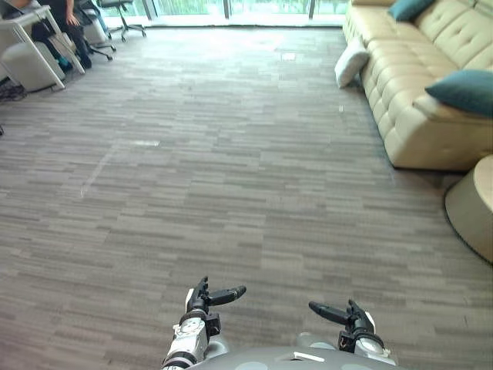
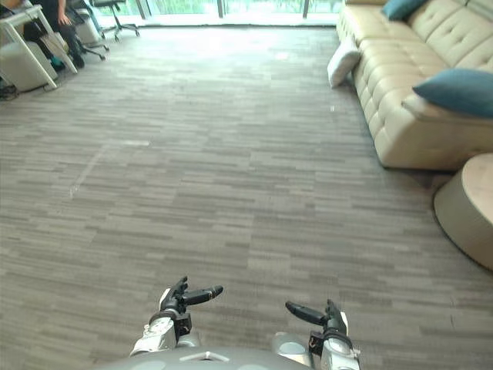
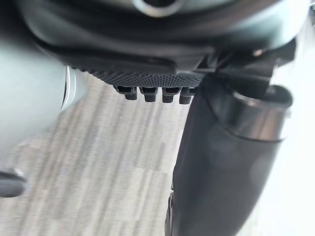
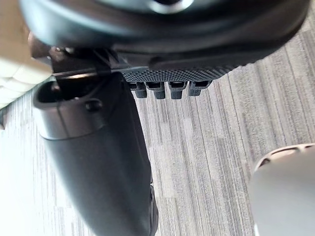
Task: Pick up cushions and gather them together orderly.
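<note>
3 cushions lie well ahead on the robot's right: a white cushion (image 1: 350, 63) on the floor, leaning against the beige sofa (image 1: 408, 131), plus the near teal cushion (image 1: 464, 91) and the far teal cushion (image 1: 408, 8) on its seat. The left hand (image 1: 212, 296) and right hand (image 1: 339, 314) hang low, fingers straight, holding nothing. Nothing looks gathered yet, so this is probably the approach step; the next move calls for walking to the sofa before any reach.
</note>
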You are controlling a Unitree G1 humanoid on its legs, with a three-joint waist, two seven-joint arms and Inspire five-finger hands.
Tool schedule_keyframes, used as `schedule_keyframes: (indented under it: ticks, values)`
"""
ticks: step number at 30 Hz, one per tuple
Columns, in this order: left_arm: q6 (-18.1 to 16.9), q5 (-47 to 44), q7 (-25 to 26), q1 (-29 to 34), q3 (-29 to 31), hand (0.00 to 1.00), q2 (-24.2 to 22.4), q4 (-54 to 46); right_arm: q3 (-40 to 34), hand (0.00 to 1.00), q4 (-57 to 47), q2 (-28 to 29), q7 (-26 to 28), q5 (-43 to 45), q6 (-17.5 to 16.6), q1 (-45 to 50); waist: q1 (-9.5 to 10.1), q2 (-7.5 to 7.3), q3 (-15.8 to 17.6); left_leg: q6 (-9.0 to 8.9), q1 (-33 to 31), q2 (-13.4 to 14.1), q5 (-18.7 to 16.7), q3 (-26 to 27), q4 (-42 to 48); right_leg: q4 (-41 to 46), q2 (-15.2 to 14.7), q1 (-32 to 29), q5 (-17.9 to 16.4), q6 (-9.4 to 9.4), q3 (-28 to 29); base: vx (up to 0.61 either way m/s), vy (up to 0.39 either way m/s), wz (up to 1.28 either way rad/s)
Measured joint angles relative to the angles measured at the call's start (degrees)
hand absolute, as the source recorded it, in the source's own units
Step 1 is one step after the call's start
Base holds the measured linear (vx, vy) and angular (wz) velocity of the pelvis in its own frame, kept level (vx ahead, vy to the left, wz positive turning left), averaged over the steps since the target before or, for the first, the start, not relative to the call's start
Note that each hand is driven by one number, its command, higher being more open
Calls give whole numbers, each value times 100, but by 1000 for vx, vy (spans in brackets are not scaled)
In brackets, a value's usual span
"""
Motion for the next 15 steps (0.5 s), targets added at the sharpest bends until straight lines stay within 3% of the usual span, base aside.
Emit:
schedule_keyframes:
  ticks: [2,4,6,7,8,9,10,11,12,13,15]
  values:
    - [-30,0,-8,-36,97,100,-73,-84,0,100,10,118,-24,0,43,10,107,-49,22,30,-154,-207,29,111,-1446,-193,-100,284,-19,131,111,453,123,-31]
    - [-65,-10,-29,-62,91,100,-72,-81,33,100,4,183,-26,0,28,39,148,-107,31,35,-200,-506,380,-13,-2884,-278,-257,520,-192,405,257,447,195,-48]
    - [-92,-59,-19,-85,126,100,-42,-86,167,100,9,196,-108,26,33,86,217,-153,-59,221,-296,-647,1265,-85,-2965,-227,-458,749,-468,652,580,692,354,-60]
    - [-77,-57,-4,-115,128,100,-24,-76,154,100,10,264,-123,48,33,101,208,-278,-85,223,-335,-706,1192,-51,-2814,-126,-572,716,-464,649,657,702,353,-30]
    - [-36,-57,11,-177,144,100,66,-60,91,100,11,345,-135,75,28,127,216,-440,-138,359,-390,-794,891,30,-2506,163,-800,561,-396,737,744,452,233,-3]
    - [-23,-58,13,-194,145,100,81,-44,55,100,13,366,-130,79,31,127,215,-465,-146,386,-429,-824,757,27,-2363,294,-864,523,-364,777,766,558,309,10]
    - [-7,-60,15,-249,138,100,127,22,-70,100,23,434,-117,91,34,128,210,-545,-157,452,-433,-958,351,31,-1964,883,-1035,375,-251,885,822,452,270,16]
    - [-5,-62,23,-288,134,100,145,96,-121,100,59,443,-113,93,29,128,204,-561,-163,472,-389,-1020,158,34,-1828,1364,-1128,229,-163,880,850,564,327,26]
    - [55,-68,57,-392,80,100,215,327,-180,100,145,436,-99,93,27,47,176,-598,-163,495,-115,-1187,-208,51,-1751,2961,-1382,-402,607,887,917,663,337,20]
    - [137,-75,107,-420,15,100,293,466,-137,100,131,396,-58,78,3,18,151,-593,-129,483,218,-1285,-405,48,-1820,4096,-1594,-898,973,1011,897,652,304,13]
    - [193,-114,217,-295,-75,100,447,489,-124,100,85,347,-20,89,-75,2,71,-565,-83,493,940,-1389,-593,59,-2247,5044,-1685,-1534,717,763,694,484,144,-1]
